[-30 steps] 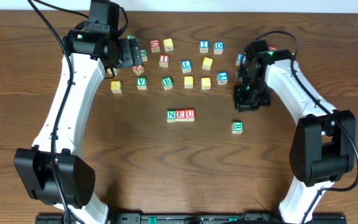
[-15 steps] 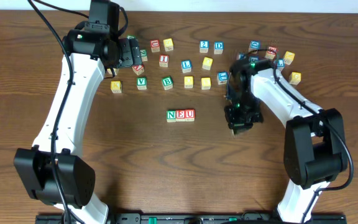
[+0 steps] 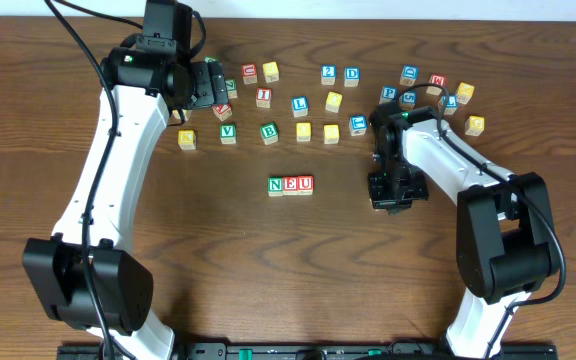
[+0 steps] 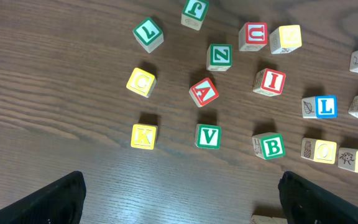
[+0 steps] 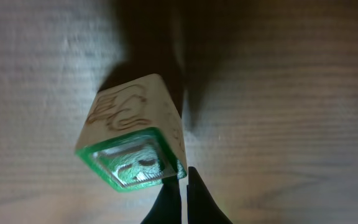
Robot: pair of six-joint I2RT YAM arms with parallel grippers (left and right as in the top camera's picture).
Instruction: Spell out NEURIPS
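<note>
Cubes N [image 3: 276, 185], E [image 3: 291, 185] and U [image 3: 306, 184] stand in a touching row at mid-table. My right gripper [image 3: 387, 199] [image 5: 185, 178] hangs low to their right, fingers shut with nothing between them. A green-edged cube [image 5: 135, 140] lies just left of the fingertips, its corner touching them; its letter is not readable, and the gripper hides it in the overhead view. My left gripper [image 3: 211, 86] [image 4: 182, 205] is open over the back-left cubes, holding nothing. A red I cube [image 3: 263, 97] [image 4: 269, 81] sits there.
Loose cubes lie along the back: L [image 4: 148, 31], K [image 4: 143, 135], V [image 4: 208, 136], B [image 4: 271, 146], A [image 4: 204, 93], a blue 2 [image 3: 328, 73] and D [image 3: 352, 74]. Another cluster [image 3: 438, 90] sits at the back right near the right arm.
My right gripper has come forward from the back-right cubes, down over the green cube that lay alone right of the row. That cube no longer shows from above. The left arm has not moved.
</note>
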